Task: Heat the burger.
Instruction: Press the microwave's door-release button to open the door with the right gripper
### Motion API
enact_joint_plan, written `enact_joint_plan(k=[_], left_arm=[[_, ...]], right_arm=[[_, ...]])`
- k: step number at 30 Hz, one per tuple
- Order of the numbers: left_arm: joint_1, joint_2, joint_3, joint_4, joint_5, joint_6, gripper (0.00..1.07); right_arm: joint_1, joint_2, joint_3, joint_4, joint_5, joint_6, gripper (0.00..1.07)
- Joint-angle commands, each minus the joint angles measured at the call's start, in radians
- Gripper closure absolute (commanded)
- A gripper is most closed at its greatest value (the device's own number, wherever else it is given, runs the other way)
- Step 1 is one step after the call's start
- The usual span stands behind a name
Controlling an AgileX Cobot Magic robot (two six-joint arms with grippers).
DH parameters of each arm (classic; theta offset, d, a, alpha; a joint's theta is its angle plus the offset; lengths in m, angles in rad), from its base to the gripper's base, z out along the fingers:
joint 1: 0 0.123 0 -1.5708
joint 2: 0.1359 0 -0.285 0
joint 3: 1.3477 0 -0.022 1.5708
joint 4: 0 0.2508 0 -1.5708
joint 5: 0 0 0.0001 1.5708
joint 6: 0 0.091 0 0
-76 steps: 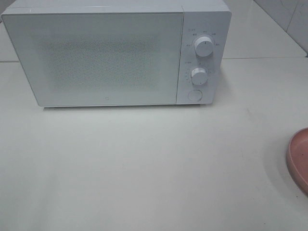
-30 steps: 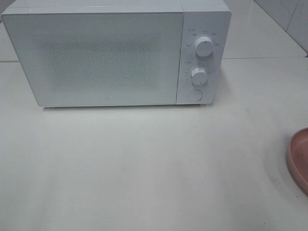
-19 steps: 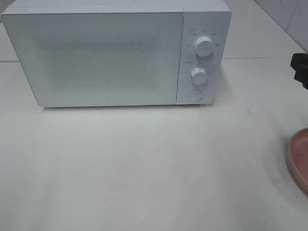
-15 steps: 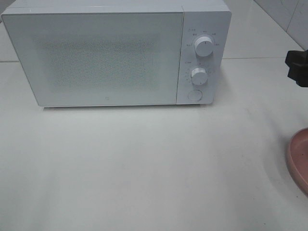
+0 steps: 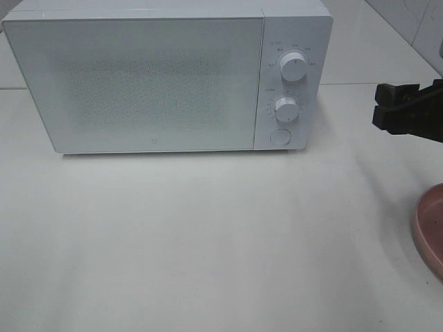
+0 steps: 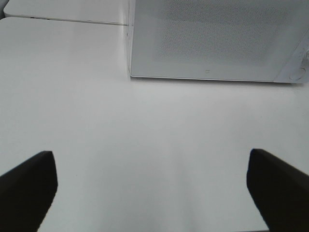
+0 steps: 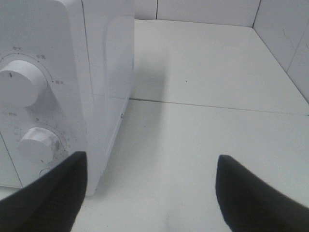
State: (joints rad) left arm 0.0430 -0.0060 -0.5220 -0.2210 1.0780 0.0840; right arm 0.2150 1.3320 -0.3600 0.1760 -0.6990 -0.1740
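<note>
So the big white boxy microwave (image 5: 166, 76) fills the upper left and middle of the high view. Its door (image 5: 138, 83) is shut. The door is a flat pale panel with a fine speckled mesh pattern, and you can't see through it, so no telling what's inside. The burger doesn't show in any view.

The smooth control strip at the microwave's right end has two round white knobs, the upper knob (image 5: 293, 68) over the lower knob (image 5: 285, 107). A round white button (image 5: 279, 136) sits under them.

The glossy off-white table (image 5: 208, 235) reflects a bit of light. At the lower right edge there's a slice of a round pink plate (image 5: 430, 228) with a raised rim and a matte look. A few tiny specks dot the part that's in frame.

The black right gripper (image 5: 378, 106) pokes in from the right edge, well apart from the microwave's knob side and above the plate. In its wrist view the right gripper (image 7: 150, 164) has its fingers spread wide with only table between them.

The left gripper (image 6: 149, 154) shows only in its own wrist view. Its dark fingers are wide apart too, with bare table between them and the microwave front further off.
</note>
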Motion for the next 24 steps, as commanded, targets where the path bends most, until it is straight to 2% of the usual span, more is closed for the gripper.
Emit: enact_joint_plan(k=[1,2,3,5,7,8,11,13,16,24], left_arm=[[0.003,-0.025,0.005,0.000,-0.010,0.001,0.07],[0.003,-0.025,0.005,0.000,-0.010,0.001,0.07],[0.003,-0.025,0.005,0.000,-0.010,0.001,0.07],[0.003,-0.025,0.005,0.000,-0.010,0.001,0.07],[0.003,-0.025,0.005,0.000,-0.010,0.001,0.07],[0.003,-0.025,0.005,0.000,-0.010,0.001,0.07],[0.003,-0.025,0.005,0.000,-0.010,0.001,0.07],[0.003,-0.025,0.005,0.000,-0.010,0.001,0.07],[0.003,-0.025,0.005,0.000,-0.010,0.001,0.07],[0.003,-0.025,0.005,0.000,-0.010,0.001,0.07]], right_arm=[[0.100,0.051,0.001,0.226,-0.119,-0.179,0.35],[0.155,0.076,0.001,0.305,-0.167,-0.245,0.35],[0.155,0.076,0.001,0.305,-0.167,-0.245,0.35],[0.234,0.112,0.001,0.407,-0.248,-0.298,0.35],[0.257,0.124,0.001,0.435,-0.270,-0.301,0.35],[0.310,0.151,0.001,0.505,-0.321,-0.301,0.35],[0.335,0.162,0.000,0.536,-0.343,-0.301,0.35],[0.421,0.213,0.000,0.629,-0.435,-0.301,0.35],[0.471,0.238,-0.001,0.669,-0.452,-0.301,0.35],[0.581,0.287,-0.002,0.673,-0.474,-0.256,0.35]])
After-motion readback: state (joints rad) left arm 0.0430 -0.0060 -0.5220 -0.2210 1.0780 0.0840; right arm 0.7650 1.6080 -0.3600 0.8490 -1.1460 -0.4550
